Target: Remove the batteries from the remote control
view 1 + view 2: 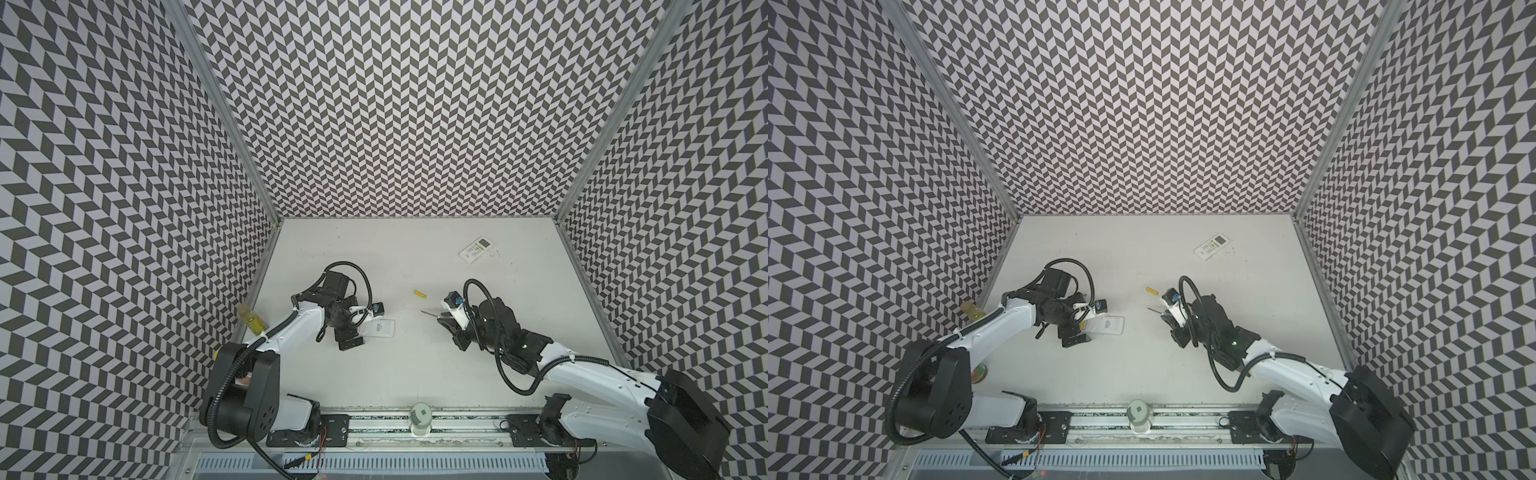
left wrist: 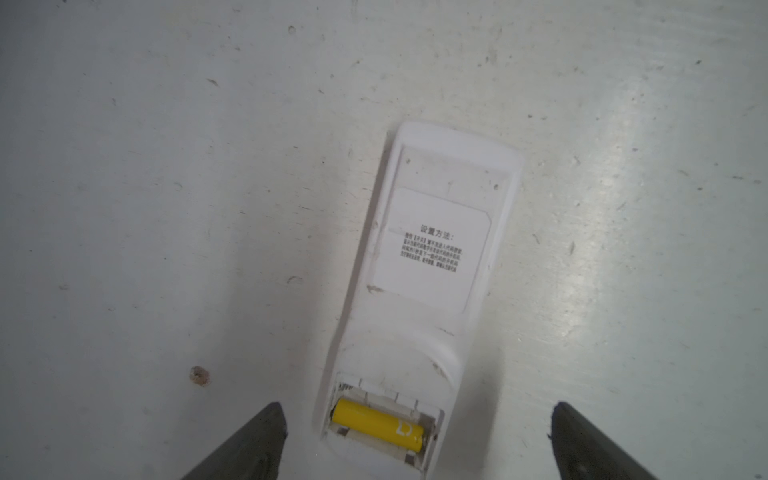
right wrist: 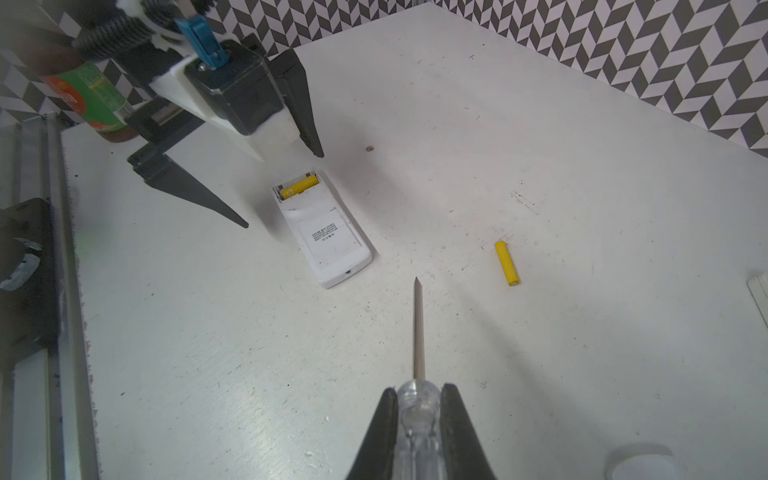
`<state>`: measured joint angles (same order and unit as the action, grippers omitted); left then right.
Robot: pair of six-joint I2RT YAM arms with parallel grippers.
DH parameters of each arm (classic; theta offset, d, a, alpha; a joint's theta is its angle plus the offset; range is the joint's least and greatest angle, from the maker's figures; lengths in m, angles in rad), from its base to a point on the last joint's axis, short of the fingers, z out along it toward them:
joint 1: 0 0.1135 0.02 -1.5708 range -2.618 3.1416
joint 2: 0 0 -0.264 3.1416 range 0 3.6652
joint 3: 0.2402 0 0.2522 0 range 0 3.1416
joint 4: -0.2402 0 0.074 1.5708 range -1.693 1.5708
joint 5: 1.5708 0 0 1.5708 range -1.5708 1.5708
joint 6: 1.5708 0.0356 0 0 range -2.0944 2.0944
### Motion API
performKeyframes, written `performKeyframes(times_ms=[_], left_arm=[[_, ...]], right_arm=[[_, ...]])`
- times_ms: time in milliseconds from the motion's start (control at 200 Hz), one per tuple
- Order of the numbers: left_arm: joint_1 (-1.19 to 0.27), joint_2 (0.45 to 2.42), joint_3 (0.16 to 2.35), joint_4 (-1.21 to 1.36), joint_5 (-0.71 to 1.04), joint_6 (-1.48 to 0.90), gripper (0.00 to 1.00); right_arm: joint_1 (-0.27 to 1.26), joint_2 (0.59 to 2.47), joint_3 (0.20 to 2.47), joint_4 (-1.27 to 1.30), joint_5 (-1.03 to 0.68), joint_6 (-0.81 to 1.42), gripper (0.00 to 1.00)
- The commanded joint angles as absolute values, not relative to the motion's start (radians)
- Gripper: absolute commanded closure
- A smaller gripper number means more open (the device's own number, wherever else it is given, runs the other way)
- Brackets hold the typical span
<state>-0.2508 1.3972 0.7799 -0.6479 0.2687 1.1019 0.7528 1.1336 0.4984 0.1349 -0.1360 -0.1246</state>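
One yellow battery (image 3: pixel 506 263) is lying out, a second battery (image 2: pixel 377 428) is sitting in the white remote (image 2: pixel 436 257) (left gripper (image 2: pixel 417 405) gaping empty, right gripper (image 3: pixel 419 399) clamping the screwdriver (image 3: pixel 417 328)).

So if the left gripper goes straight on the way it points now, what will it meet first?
Most likely the remote, at its open compartment where a yellow battery lies. The left gripper is open, with fingers either side, so they may touch the table beside it.

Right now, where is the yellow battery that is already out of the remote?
The loose yellow battery lies on the table near the middle in both top views, just beyond the tip of the screwdriver held by the right gripper.
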Motion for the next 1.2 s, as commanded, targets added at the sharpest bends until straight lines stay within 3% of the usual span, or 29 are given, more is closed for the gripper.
performKeyframes(times_ms=[0, 606, 756, 1092, 1197], left_arm=[[-0.251, 1.429, 0.769, -0.681, 0.239, 1.157, 0.00], [-0.222, 1.573, 0.894, -0.726, 0.229, 1.127, 0.00], [-0.225, 1.616, 0.901, -0.746, 0.257, 1.126, 0.11], [-0.257, 1.550, 0.819, -0.715, 0.288, 1.101, 0.19], [-0.263, 1.513, 0.787, -0.687, 0.272, 1.084, 0.26]], right_arm=[[0.741, 1.104, 0.483, 0.169, -0.164, -0.107, 1.00], [0.736, 1.122, 0.468, 0.200, -0.192, -0.106, 1.00], [0.736, 1.127, 0.471, 0.197, -0.195, -0.109, 1.00], [0.732, 1.127, 0.471, 0.195, -0.205, -0.087, 1.00], [0.728, 1.126, 0.477, 0.187, -0.213, -0.084, 1.00]])
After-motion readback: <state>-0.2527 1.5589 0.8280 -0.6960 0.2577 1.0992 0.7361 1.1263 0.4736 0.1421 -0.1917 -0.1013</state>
